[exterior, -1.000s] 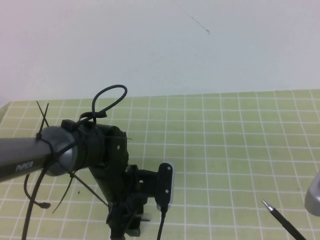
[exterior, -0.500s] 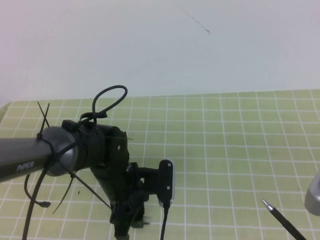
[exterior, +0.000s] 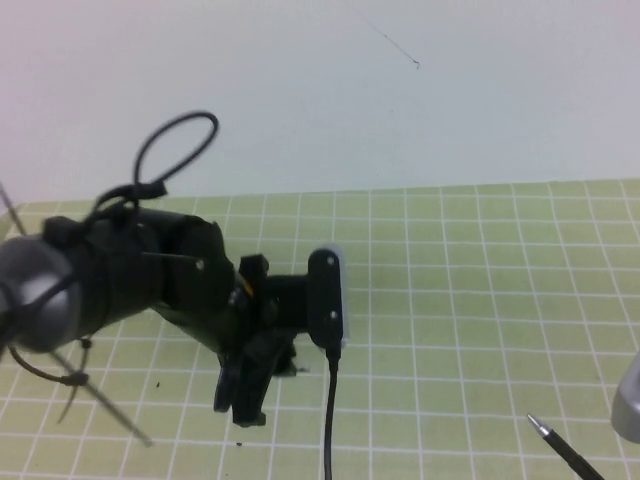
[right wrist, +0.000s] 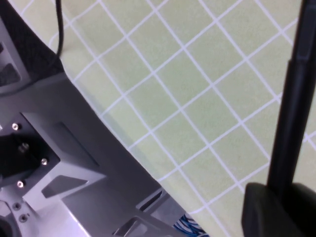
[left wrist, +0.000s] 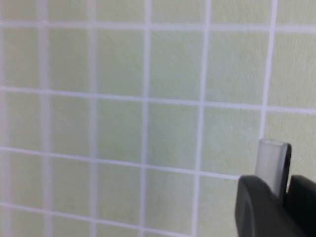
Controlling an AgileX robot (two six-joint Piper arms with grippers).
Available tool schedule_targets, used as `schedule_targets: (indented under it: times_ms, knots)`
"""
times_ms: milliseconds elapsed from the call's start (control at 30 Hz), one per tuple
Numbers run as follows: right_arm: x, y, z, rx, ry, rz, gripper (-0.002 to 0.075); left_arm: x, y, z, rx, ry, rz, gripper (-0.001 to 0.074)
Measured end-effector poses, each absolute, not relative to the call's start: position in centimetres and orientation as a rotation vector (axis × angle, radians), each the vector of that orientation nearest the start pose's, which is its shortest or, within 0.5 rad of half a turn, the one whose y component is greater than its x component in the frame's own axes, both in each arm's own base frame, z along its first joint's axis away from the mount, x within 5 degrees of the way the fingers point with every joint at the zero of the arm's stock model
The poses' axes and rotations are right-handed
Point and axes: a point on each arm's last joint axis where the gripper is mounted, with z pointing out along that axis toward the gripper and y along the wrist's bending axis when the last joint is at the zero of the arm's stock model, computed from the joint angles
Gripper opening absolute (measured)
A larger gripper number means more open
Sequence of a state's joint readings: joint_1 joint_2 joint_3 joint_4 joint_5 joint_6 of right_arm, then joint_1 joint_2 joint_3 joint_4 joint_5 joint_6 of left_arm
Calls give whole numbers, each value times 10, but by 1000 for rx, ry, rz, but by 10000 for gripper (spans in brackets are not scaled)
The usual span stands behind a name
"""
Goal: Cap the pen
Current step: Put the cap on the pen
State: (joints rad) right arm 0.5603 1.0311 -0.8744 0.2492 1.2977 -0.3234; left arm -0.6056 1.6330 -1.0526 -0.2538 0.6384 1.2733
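Observation:
In the left wrist view, the short translucent-grey cap (left wrist: 272, 160) stands up between my left gripper's (left wrist: 279, 191) black fingers (left wrist: 256, 207), which are shut on it above the green grid mat. In the high view my left gripper (exterior: 241, 405) points down at the mat, left of centre; its own body hides the cap there. The thin black pen (right wrist: 295, 98) is clamped in my right gripper (right wrist: 281, 197), which is shut on it. The pen's silver-tipped end (exterior: 535, 424) pokes in at the high view's bottom right corner.
A green mat with white grid lines (exterior: 450, 280) covers the table up to a pale wall (exterior: 320, 90). The left wrist camera and its black cable (exterior: 329, 420) hang beside the left gripper. Grey right-arm housing (exterior: 630, 405) shows at the right edge, and grey metal base parts (right wrist: 59, 163) lie near the right arm.
My left gripper has shut on the cap and the left arm has swung up and turned. The pen in my right gripper has dropped slightly lower in view.

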Motion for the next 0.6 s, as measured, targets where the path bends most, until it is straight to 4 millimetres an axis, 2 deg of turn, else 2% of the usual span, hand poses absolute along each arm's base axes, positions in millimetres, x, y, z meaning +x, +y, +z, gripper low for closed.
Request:
schedule_targets:
  times_ms: [167, 333, 433, 533, 600]
  knots:
    - [119, 107, 305, -1176, 2703, 496, -3, 231, -209, 259, -2953, -2289, 44, 1]
    - [115, 113, 307, -1106, 2726, 626, -3, 187, -217, 290, -3238, -2085, -69, 1]
    - [114, 115, 309, -1093, 2725, 680, -3, 165, -214, 300, -3411, -2015, -151, 1]
    - [112, 120, 311, -1085, 2712, 778, -3, 147, -208, 302, -3566, -1975, -174, 1]
    - [110, 122, 312, -1077, 2708, 818, -3, 137, -205, 299, -3680, -1887, -219, 1]
